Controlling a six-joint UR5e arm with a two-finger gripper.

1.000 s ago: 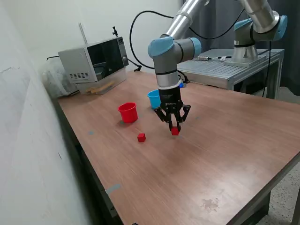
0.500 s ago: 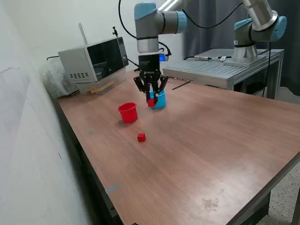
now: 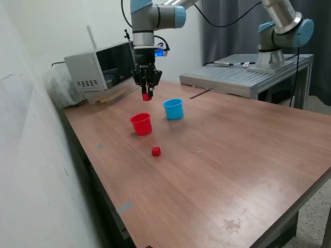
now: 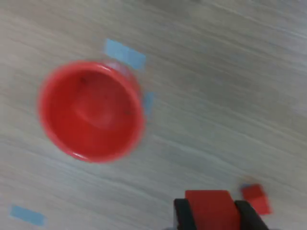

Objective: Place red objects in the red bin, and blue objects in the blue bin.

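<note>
My gripper (image 3: 147,95) hangs well above the table, shut on a tiny red cube (image 3: 147,96); the wrist view shows that cube (image 4: 209,208) pinched between the two dark fingers (image 4: 183,216). The red bin (image 3: 140,124), a small red cup, stands on the table below and slightly toward the exterior view's left of the gripper; it looks empty in the wrist view (image 4: 91,111). A second red cube (image 3: 156,151) lies on the table in front of the red bin, also seen in the wrist view (image 4: 255,198). The blue bin (image 3: 173,109) stands to the exterior view's right of the red one. No blue cubes are in view.
A microwave (image 3: 103,64) and clutter sit at the back left of the wooden table (image 3: 232,165). A metal bench (image 3: 248,75) carrying a second arm's base (image 3: 271,54) stands behind the table on the exterior view's right. Bits of blue tape (image 4: 124,52) mark the tabletop.
The gripper lifted the red cube off the table, carried it past the blue bin toward the exterior view's left, and now holds it high above the red bin's area.
</note>
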